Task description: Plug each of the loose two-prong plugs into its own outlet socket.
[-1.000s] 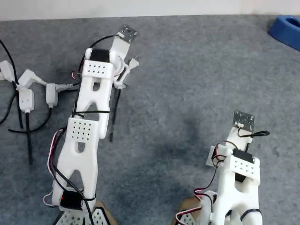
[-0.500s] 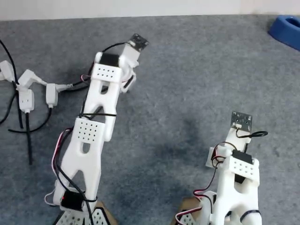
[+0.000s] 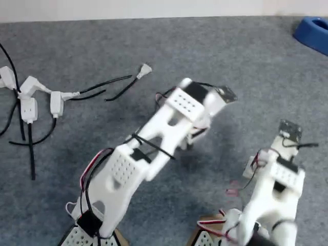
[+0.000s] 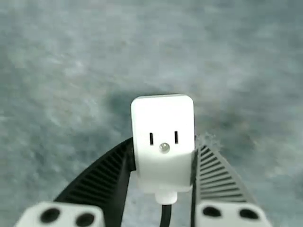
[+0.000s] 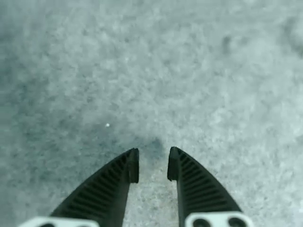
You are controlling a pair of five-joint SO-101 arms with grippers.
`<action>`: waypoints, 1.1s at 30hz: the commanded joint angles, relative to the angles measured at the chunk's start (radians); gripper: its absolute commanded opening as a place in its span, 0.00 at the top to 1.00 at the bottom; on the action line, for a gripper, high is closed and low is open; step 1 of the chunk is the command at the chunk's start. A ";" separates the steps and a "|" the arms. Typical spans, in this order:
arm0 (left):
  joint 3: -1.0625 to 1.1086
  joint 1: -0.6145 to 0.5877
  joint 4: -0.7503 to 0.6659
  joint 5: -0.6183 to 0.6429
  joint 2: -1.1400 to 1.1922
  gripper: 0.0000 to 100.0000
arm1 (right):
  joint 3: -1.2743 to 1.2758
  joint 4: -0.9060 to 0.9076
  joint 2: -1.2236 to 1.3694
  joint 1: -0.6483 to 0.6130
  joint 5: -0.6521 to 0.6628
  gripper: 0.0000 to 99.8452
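My left gripper (image 4: 163, 153) is shut on a white outlet socket (image 4: 162, 137) with a black cord, holding it above the grey carpet with its slotted face toward the camera. In the high view the left arm (image 3: 179, 110) stretches across to the middle of the table. A loose white two-prong plug (image 3: 145, 70) on a black cable lies at the back, left of the arm. My right gripper (image 5: 153, 165) hangs over bare carpet, open by a narrow gap with nothing between its fingers.
A cluster of white plugs and sockets (image 3: 28, 100) with black cables lies at the far left. A blue container (image 3: 312, 29) sits at the back right corner. The right arm (image 3: 277, 179) stands at the front right.
The left arm has swung from the back left toward the middle right. The loose plug now lies uncovered at the back. The right arm has shifted slightly right.
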 commanded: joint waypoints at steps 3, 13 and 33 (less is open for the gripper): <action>0.317 0.067 0.020 0.046 -0.318 0.93 | -0.312 0.076 0.377 0.021 0.040 0.89; 0.819 0.111 -0.135 -0.021 -0.527 0.87 | -0.501 0.150 0.559 0.053 0.063 0.89; 0.524 -0.101 -0.041 -0.270 -0.498 0.81 | -0.286 0.044 0.423 -0.025 -0.020 0.89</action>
